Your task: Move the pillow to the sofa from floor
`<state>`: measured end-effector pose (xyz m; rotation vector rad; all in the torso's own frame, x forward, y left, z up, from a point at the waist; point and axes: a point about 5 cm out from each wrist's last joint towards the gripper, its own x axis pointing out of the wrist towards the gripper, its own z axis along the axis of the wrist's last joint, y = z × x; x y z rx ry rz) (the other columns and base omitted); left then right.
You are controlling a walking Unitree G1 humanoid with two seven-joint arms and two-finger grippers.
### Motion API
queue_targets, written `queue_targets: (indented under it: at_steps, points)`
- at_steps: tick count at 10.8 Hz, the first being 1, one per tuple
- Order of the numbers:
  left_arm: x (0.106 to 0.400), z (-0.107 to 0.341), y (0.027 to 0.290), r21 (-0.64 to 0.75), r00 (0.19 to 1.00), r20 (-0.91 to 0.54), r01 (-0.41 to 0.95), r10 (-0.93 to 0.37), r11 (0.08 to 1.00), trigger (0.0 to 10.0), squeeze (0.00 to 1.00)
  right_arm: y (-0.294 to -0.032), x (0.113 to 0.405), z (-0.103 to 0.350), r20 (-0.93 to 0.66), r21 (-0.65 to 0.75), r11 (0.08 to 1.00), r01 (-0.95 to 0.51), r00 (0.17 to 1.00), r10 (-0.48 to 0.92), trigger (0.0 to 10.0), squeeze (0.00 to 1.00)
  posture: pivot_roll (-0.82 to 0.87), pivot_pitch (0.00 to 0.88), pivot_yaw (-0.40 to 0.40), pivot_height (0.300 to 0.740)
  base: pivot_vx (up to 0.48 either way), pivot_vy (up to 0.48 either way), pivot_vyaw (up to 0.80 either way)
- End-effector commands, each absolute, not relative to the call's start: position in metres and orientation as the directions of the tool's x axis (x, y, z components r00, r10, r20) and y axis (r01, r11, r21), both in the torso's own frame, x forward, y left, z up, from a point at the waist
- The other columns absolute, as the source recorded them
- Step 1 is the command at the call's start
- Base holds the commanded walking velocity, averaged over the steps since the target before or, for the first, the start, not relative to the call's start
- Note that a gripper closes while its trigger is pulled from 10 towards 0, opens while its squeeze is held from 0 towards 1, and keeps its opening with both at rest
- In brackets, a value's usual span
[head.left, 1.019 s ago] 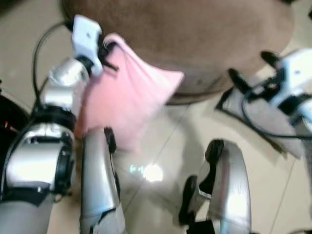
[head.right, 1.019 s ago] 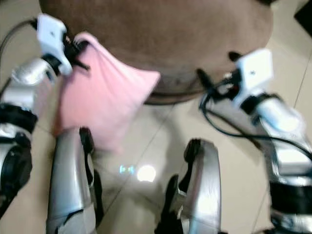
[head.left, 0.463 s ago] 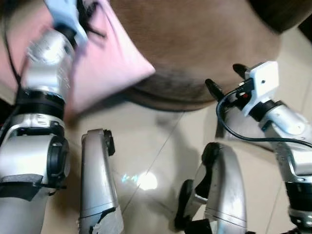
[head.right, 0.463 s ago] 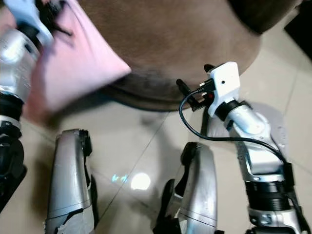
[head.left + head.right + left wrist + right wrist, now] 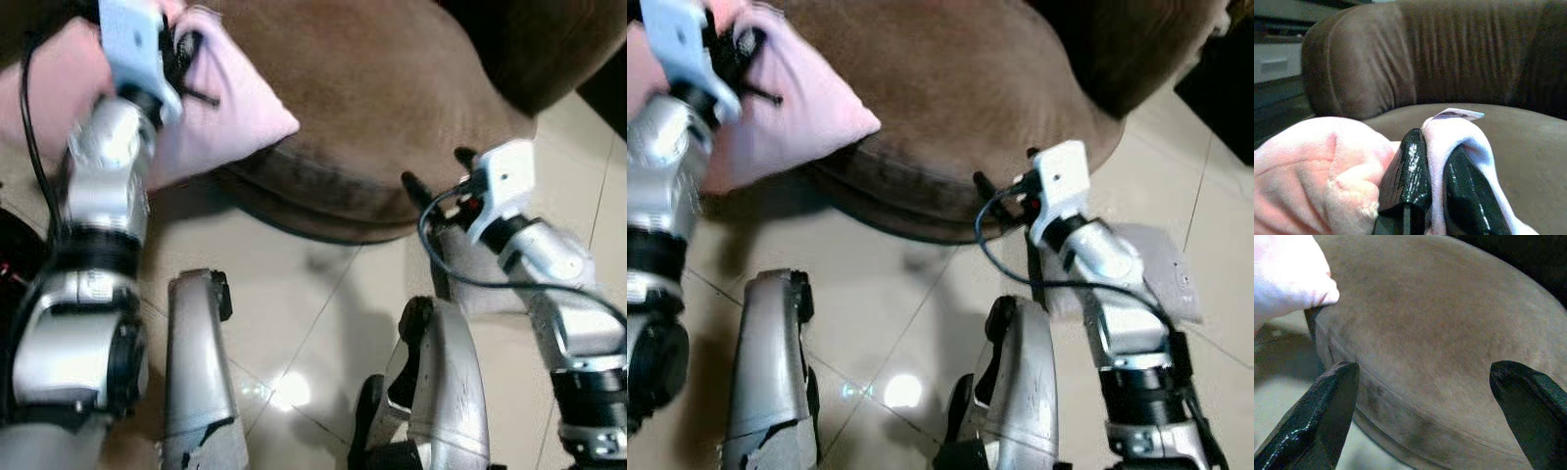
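My two arms are silver metal with black joint rings. Each wrist carries a white boxy camera block fed by a looping black cable. My left gripper (image 5: 1435,196) and right gripper (image 5: 1425,416) have glossy black fingers.

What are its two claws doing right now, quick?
Left gripper: shut on the pillow, over the sofa.
Right gripper: open, holding nothing, by the sofa's front edge.
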<state>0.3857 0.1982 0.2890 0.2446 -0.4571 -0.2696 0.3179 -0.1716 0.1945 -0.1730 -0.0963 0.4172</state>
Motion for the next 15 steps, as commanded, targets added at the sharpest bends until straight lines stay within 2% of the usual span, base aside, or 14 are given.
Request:
queue_targets:
  at_steps: [1,7,11,14,15]
  points:
    - [0.382,0.282,0.177,0.308,0.845,0.388,0.259,-0.369,0.916,0.0,0.00,-0.174,0.316,0.182,0.025,-0.178,0.908,-0.379,0.921,0.390,10.0,0.00,0.17,0.216,-0.161,0.501,0.000,0.000,0.00]
    - [0.374,0.246,0.150,0.268,0.852,0.310,0.348,-0.422,0.899,0.0,0.00,-0.164,0.312,0.168,0.005,-0.157,0.904,-0.396,0.916,0.402,10.0,0.00,0.17,0.213,-0.156,0.556,0.000,0.000,0.00]
    - [0.370,0.236,0.147,0.251,0.861,0.280,0.362,-0.425,0.898,0.0,0.00,-0.159,0.310,0.161,-0.002,-0.143,0.906,-0.399,0.915,0.403,10.0,0.00,0.16,0.207,-0.150,0.591,0.000,0.000,0.00]
    - [0.363,0.210,0.144,0.238,0.873,0.203,0.395,-0.443,0.887,0.0,0.00,-0.152,0.306,0.143,-0.035,-0.112,0.909,-0.401,0.916,0.400,10.0,0.00,0.17,0.201,-0.134,0.621,0.000,0.000,0.00]
    - [0.360,0.207,0.141,0.226,0.870,0.191,0.412,-0.455,0.883,0.0,0.00,-0.147,0.305,0.138,-0.046,-0.095,0.907,-0.409,0.912,0.407,10.0,0.00,0.17,0.216,-0.136,0.641,0.000,0.000,0.00]
